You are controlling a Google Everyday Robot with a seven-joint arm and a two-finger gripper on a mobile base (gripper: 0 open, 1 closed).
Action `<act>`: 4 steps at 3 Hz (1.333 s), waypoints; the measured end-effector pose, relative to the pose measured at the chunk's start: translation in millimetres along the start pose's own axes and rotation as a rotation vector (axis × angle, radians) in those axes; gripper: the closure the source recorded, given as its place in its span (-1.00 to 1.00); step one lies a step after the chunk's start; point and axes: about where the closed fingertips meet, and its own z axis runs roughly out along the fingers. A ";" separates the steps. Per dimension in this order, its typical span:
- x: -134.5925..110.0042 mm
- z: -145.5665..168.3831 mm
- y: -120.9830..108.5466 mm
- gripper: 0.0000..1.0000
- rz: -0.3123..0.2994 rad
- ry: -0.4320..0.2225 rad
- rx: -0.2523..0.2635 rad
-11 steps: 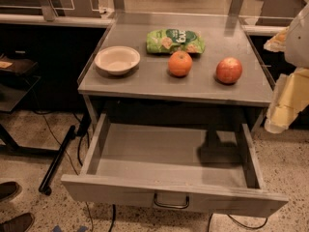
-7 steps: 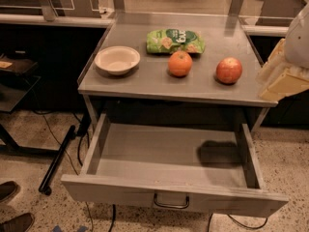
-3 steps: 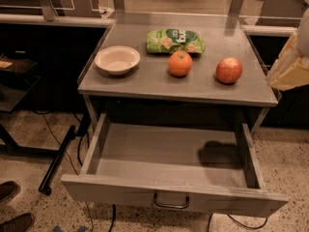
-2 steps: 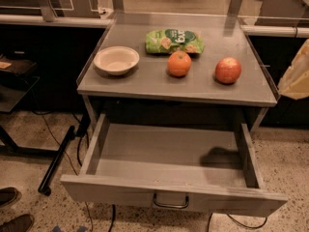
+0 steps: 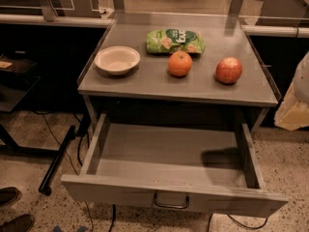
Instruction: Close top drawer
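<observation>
Under the grey cart top (image 5: pixel 145 83), pulled far out toward the camera: top drawer (image 5: pixel 164 151), wide and shallow, bare grey bottom showing, a dark shadow (image 5: pixel 223 157) across its right rear. Flat front panel nearest the viewer, with one dark metal loop handle (image 5: pixel 171 203) at centre, low on the panel. Side walls running back into the cart's frame, dark gap behind.

Up on the cart top, left to right: pale bowl (image 5: pixel 117 60), upright; orange (image 5: pixel 180 64); red apple (image 5: pixel 229 70); each apart from the others. Just behind the orange, lying flat: green snack bag (image 5: pixel 175 40).

At the right edge of view, beside the cart's right front corner and well apart from the handle: cream-coloured gripper (image 5: pixel 291 114), partly cut off by the frame, clear of the drawer; closed.

Below all, speckled floor (image 5: pixel 289 168), a black bar (image 5: pixel 58 161) low at left, and dark shoe tips (image 5: pixel 12 211) in the lower-left corner.
</observation>
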 end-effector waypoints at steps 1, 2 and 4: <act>0.0 0.1 0.0 1.00 0.000 0.000 0.000; 4.2 26.2 7.3 1.00 0.030 0.000 -0.021; 24.3 86.7 36.4 1.00 0.101 0.022 -0.134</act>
